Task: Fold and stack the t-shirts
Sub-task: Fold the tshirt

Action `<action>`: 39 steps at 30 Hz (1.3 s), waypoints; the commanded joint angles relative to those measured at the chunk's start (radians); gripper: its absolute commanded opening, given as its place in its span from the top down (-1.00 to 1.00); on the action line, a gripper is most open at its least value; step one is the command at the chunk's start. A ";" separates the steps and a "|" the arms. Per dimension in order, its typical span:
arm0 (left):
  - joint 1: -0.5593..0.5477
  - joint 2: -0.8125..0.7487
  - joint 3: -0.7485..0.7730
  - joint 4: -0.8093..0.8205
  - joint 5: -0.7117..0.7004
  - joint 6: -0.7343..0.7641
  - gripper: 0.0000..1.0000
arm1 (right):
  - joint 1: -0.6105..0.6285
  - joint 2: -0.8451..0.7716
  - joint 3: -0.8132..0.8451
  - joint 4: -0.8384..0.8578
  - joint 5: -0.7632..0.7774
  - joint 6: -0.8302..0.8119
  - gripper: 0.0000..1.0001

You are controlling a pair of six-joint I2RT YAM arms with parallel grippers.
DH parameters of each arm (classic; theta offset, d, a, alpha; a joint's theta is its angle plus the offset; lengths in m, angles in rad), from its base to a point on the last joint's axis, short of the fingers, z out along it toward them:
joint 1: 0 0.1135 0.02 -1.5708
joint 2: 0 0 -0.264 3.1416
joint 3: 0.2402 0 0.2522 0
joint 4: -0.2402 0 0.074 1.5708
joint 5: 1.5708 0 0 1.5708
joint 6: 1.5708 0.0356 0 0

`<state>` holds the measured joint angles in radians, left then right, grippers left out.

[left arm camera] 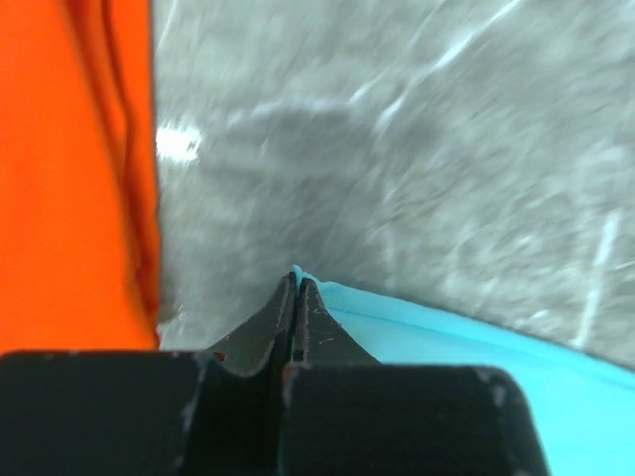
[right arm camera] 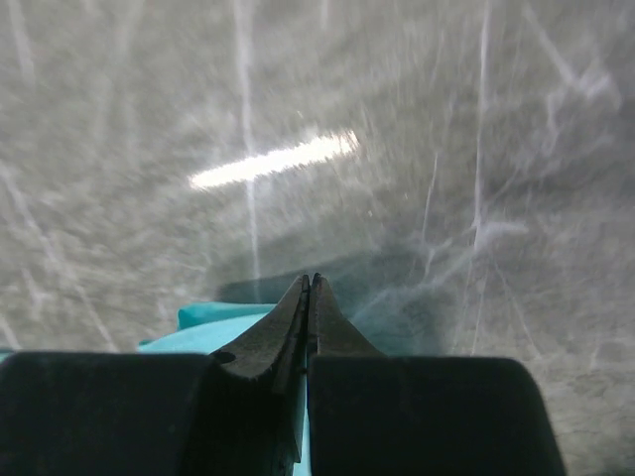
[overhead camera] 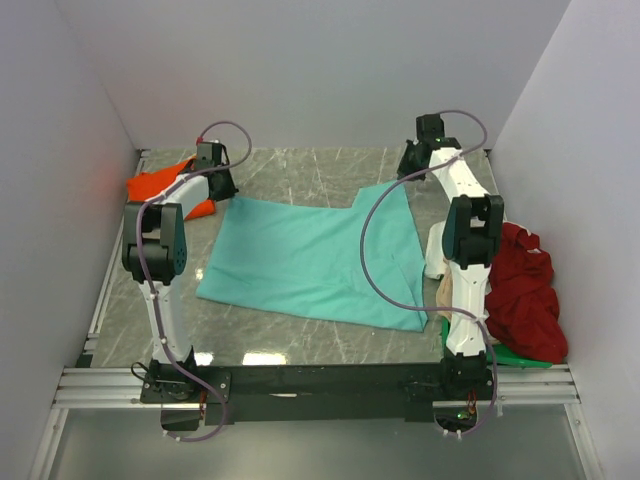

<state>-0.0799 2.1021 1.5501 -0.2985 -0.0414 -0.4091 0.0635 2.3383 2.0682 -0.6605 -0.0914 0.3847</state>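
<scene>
One teal shirt (overhead camera: pixel 310 260) lies spread flat in the middle of the table (overhead camera: pixel 300 170). The left gripper (left arm camera: pixel 296 283) is shut tight on its far left corner. The right gripper (right arm camera: pixel 310 283) is shut on its far right corner. One orange shirt (overhead camera: pixel 160 185) lies far left. One red shirt (overhead camera: pixel 525 290) is bunched up on the right, with a bit of green shirt (overhead camera: pixel 520 355) at its near edge.

- table (overhead camera: pixel 300 175): grey marble-look top, polished, throws glare
- teal t-shirt (overhead camera: pixel 310 255): soft matt cloth, mostly smooth, a few creases
- orange t-shirt (overhead camera: pixel 150 185), dark red t-shirt (overhead camera: pixel 525 290): same matt cloth, rumpled
- left gripper (left arm camera: pixel 296 283), right gripper (right arm camera: pixel 310 283): matt black plastic fingers, scuffed pale
- arms (overhead camera: pixel 165 310): glossy white plastic shells, black joints
- rail (overhead camera: pixel 100 385): bare silvery metal, grooved
- walls (overhead camera: pixel 300 70): plain white, matt
</scene>
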 commanded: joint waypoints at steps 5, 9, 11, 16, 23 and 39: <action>0.012 -0.014 0.070 0.074 0.093 -0.019 0.99 | -0.019 -0.019 0.116 -0.028 -0.039 0.014 1.00; 0.020 -0.068 0.007 0.127 0.113 -0.025 0.99 | -0.018 -0.126 -0.020 0.036 -0.079 0.029 1.00; 0.026 -0.102 -0.041 0.145 0.126 -0.025 0.99 | -0.017 -0.219 -0.152 0.093 -0.091 0.039 1.00; 0.037 -0.168 -0.134 0.156 0.136 -0.030 0.99 | -0.013 -0.408 -0.454 0.179 -0.105 0.057 1.00; 0.040 -0.284 -0.252 0.173 0.100 -0.045 0.99 | 0.016 -0.652 -0.709 0.231 -0.088 0.062 1.00; 0.040 -0.516 -0.505 0.213 0.028 -0.031 0.99 | 0.085 -1.079 -1.074 0.185 0.002 0.075 1.00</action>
<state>-0.0425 1.6558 1.0733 -0.1314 0.0223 -0.4526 0.1360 1.3254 1.0176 -0.4713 -0.1284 0.4557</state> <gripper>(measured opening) 0.015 0.007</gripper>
